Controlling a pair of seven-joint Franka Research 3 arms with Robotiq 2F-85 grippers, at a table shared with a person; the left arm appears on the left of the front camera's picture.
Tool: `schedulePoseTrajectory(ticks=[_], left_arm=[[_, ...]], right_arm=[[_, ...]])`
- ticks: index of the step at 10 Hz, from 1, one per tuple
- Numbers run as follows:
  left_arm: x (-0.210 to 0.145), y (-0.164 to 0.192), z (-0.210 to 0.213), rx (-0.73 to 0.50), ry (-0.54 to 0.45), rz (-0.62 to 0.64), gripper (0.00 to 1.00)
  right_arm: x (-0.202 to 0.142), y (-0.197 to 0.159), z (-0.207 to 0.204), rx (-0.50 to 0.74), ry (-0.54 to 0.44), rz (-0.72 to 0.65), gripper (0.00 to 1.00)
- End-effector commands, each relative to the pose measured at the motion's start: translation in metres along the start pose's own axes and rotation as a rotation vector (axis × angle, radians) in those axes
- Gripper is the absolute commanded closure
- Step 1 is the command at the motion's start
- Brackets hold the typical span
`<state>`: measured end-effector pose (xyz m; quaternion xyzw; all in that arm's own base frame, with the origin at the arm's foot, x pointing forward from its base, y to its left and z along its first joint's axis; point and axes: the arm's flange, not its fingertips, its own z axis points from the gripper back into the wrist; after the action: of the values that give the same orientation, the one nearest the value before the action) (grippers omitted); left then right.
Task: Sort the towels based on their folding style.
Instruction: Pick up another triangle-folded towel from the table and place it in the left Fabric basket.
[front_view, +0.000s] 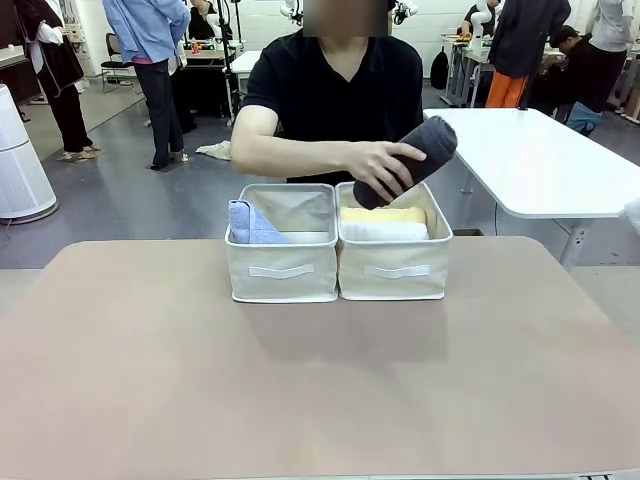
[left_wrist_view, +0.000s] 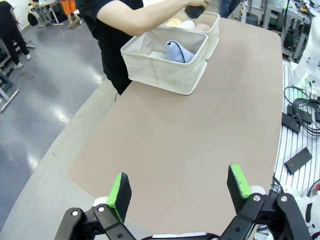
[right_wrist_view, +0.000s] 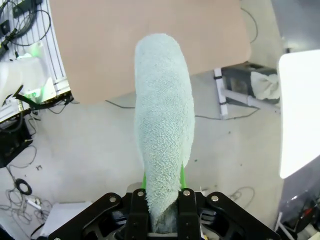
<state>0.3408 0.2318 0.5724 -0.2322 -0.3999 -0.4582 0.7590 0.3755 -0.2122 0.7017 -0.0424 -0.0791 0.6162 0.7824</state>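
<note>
Front view: a hand (front_view: 385, 166) holds the grey roll (front_view: 422, 150) over the one-o'clock bin (front_view: 396, 285); left gripper (left_wrist_view: 182, 189) gapes empty, right gripper (right_wrist_view: 162, 186) clamps a pale towel (right_wrist_view: 162, 120), likely next for the eleven-o'clock bin (front_view: 282, 287).

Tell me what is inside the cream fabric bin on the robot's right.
A yellow rolled towel, a white rolled towel and a pink rolled towel. The person's hand holds a dark grey rolled towel above them; what lies beneath is covered.

Floor: grey floor (front_view: 120, 200), glossy, catching light reflections.
Near surface: tan table (front_view: 320, 380) with rounded corners.
Far right: white table (front_view: 540, 160).
Far left: white cylindrical unit (front_view: 18, 160).
Beside the table: black cables (right_wrist_view: 21, 189) lying on the floor.
</note>
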Motion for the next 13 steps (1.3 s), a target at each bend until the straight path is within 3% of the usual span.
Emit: schedulePoseTrajectory(ticks=[1, 8, 9, 10, 13], left_arm=[[0.000, 0.000, 0.001, 0.001, -0.012, 0.001, 0.00], [0.000, 0.000, 0.001, 0.001, -0.012, 0.001, 0.00], [0.000, 0.000, 0.001, 0.001, -0.012, 0.001, 0.00], [0.000, 0.000, 0.001, 0.001, -0.012, 0.001, 0.00], [0.000, 0.000, 0.001, 0.001, -0.012, 0.001, 0.00]], right_arm=[[0.033, -0.010, -0.016, -0.003, -0.013, 0.036, 1.00], [0.137, -0.021, -0.046, 0.046, -0.028, 0.211, 1.00], [0.138, -0.021, -0.055, 0.006, -0.042, 0.144, 1.00], [0.137, -0.020, -0.039, 0.063, -0.013, 0.226, 1.00], [0.137, -0.020, -0.039, 0.063, -0.013, 0.226, 1.00]])
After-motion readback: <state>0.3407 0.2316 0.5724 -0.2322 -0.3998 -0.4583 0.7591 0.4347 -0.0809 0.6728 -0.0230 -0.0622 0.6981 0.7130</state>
